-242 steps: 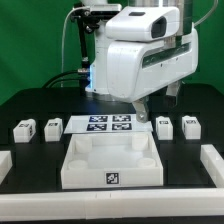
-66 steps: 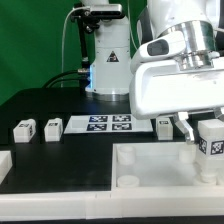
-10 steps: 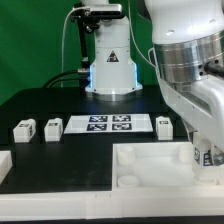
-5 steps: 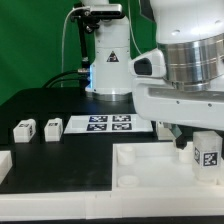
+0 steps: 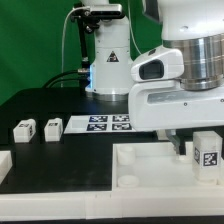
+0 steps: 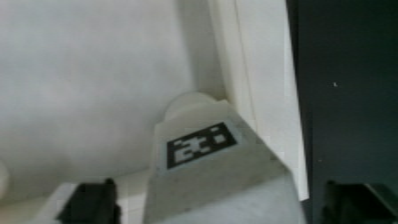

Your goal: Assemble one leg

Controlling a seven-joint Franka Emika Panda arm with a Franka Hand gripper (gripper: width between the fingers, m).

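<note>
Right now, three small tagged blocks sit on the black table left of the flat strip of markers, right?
Not three, but two. The exterior view shows just two legs, one and its neighbour, on the black table, at the exterior view's left of the marker board.

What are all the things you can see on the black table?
Small white plastic legs with black-and-white tags: four, white; two at the exterior view's left, one upright on the tray-like piece's right end, one partly hidden behind the gripper.
Large tray-like piece: one, white, front.
Marker board: one, white, middle.
Cut-off piece: one, white, left edge.
Table: one, black.
Robot arm: one, white, right.
Gripper: one, dark fingers, open around the right leg.
</note>
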